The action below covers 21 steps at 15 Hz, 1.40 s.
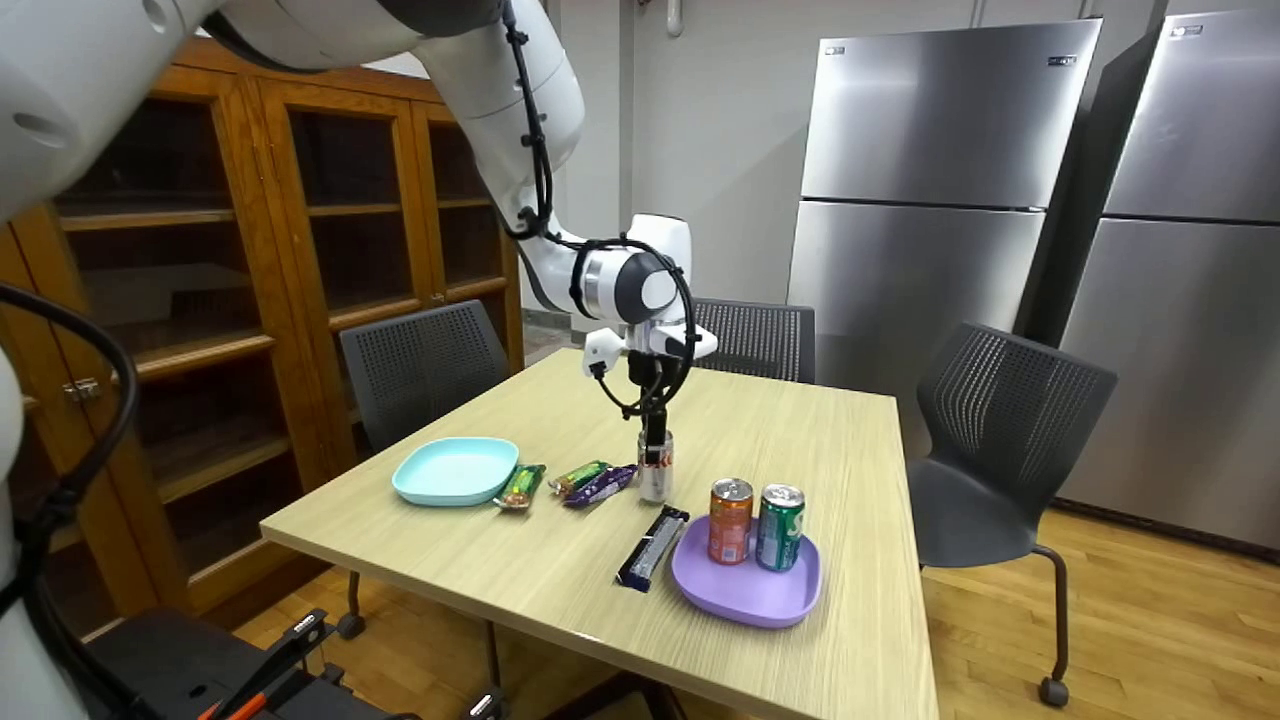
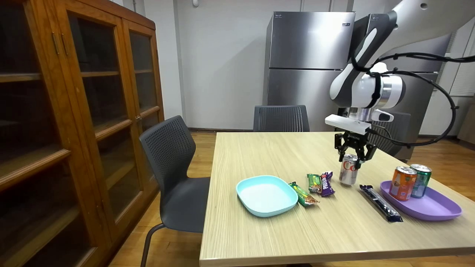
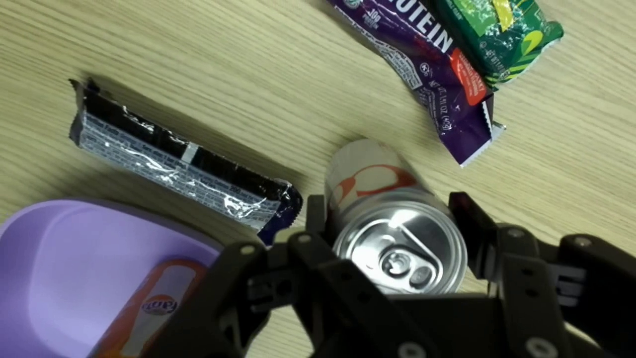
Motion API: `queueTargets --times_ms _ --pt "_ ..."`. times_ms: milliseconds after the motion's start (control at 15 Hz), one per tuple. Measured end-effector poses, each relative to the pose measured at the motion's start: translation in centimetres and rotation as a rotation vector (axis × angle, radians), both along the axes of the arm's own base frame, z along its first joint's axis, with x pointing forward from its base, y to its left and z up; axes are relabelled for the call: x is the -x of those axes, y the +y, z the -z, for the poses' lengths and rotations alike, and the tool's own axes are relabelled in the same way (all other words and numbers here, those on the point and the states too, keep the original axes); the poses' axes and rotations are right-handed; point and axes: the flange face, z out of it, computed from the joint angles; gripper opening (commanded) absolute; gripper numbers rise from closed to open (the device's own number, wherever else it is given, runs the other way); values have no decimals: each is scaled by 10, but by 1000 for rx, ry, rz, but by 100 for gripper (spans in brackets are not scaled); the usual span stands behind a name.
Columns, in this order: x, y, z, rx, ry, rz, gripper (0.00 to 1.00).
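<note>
Black gripper (image 3: 387, 213); silver can (image 3: 397, 228) upright between its fingers (image 3: 315, 214)

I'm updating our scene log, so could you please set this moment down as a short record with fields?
Gripper: pointing down around the top of the silver soda can; whether it grips is unclear
Can posture: upright on the wood-grain table
Purple plate: orange Fanta can, green soda can, both upright
Beside purple plate: dark-wrapped bar
Near silver soda can: purple protein bar, beside a green-wrapped bar
Turquoise plate: second green-wrapped bar beside it
Background: gray chairs, wooden cabinet, stainless-steel refrigerators
</note>
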Motion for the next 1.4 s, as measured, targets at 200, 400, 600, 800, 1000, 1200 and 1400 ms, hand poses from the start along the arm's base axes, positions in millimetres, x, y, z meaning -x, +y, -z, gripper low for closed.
queueTargets --times_ms 200,400,600,800,1000,1200,1400 --pt "12 -1 -20 -7 -4 -11 38" --pt "32 -4 -39 -9 3 -16 38" --pt "59 -11 -52 3 25 -20 38" --pt "87 -20 -59 16 52 -11 38" --pt "110 -30 -61 24 75 17 38" --pt "129 -37 -60 33 99 59 38" --pt "143 -48 -56 43 118 114 38"
